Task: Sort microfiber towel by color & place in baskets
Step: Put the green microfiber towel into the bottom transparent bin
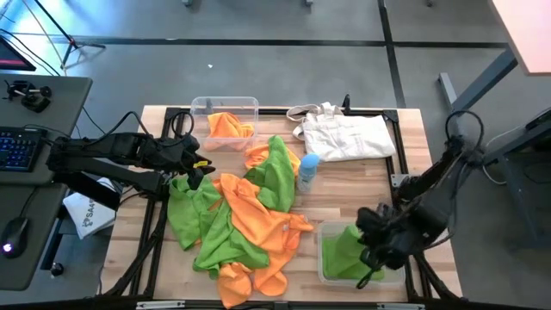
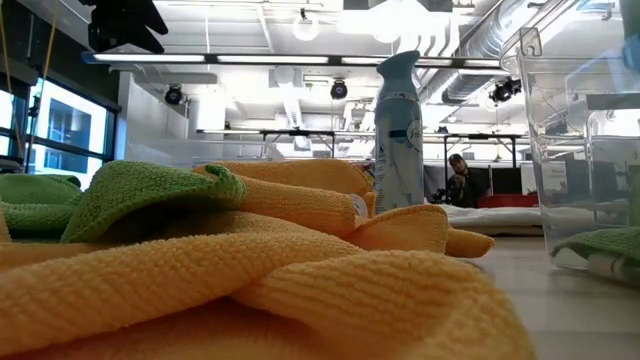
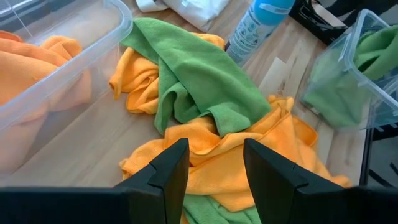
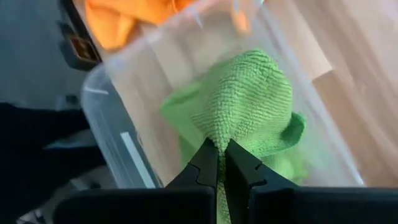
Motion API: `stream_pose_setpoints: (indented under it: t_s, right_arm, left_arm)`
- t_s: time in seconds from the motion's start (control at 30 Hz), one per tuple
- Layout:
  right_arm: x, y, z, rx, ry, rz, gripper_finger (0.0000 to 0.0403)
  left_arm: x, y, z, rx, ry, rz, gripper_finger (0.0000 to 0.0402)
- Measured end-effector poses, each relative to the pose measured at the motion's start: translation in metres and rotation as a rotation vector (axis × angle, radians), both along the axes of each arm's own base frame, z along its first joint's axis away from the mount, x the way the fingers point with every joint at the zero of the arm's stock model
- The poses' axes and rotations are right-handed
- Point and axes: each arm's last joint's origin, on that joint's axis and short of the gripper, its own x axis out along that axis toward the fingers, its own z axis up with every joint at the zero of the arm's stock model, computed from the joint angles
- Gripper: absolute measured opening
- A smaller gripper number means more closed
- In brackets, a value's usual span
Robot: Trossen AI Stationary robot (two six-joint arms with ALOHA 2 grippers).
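A heap of orange and green microfiber towels (image 1: 245, 220) lies in the middle of the table. A clear basket (image 1: 225, 110) at the far edge holds orange towels (image 1: 229, 127). A second clear basket (image 1: 325, 258) stands at the near right. My right gripper (image 4: 221, 152) hangs over it, shut on a green towel (image 4: 249, 99). My left gripper (image 3: 214, 168) is open above the left side of the heap, with nothing between its fingers. My right gripper pinches a bunched fold of the green towel (image 4: 216, 134) between its two fingertips, coming steeply from above. The towel hangs below the fingers inside the near right basket. Whether its lower part rests on the basket's bottom, I cannot tell.
A light-blue bottle (image 1: 307, 170) stands upright just right of the heap. Beside the far basket, a white cloth tote bag (image 1: 344, 136) lies at the far right. A black frame (image 1: 396, 142) runs along the table's edges. Bare wood shows between the heap and the near right basket.
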Motion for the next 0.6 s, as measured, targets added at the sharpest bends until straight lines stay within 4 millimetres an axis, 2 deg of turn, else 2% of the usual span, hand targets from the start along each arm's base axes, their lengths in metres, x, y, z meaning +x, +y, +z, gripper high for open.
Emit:
stream_pose_setpoints:
  t_s: [0.37, 0.6]
  right_arm:
    - [0.045, 0.023, -0.065, -0.056, 0.285, -0.071, 0.0000]
    - [0.048, 0.034, -0.079, -0.039, 0.280, -0.318, 0.0000]
  left_arm:
    - [0.000, 0.000, 0.000, 0.024, 0.007, -0.027, 0.0142]
    - [0.000, -0.001, 0.000, 0.026, 0.011, -0.047, 0.0142]
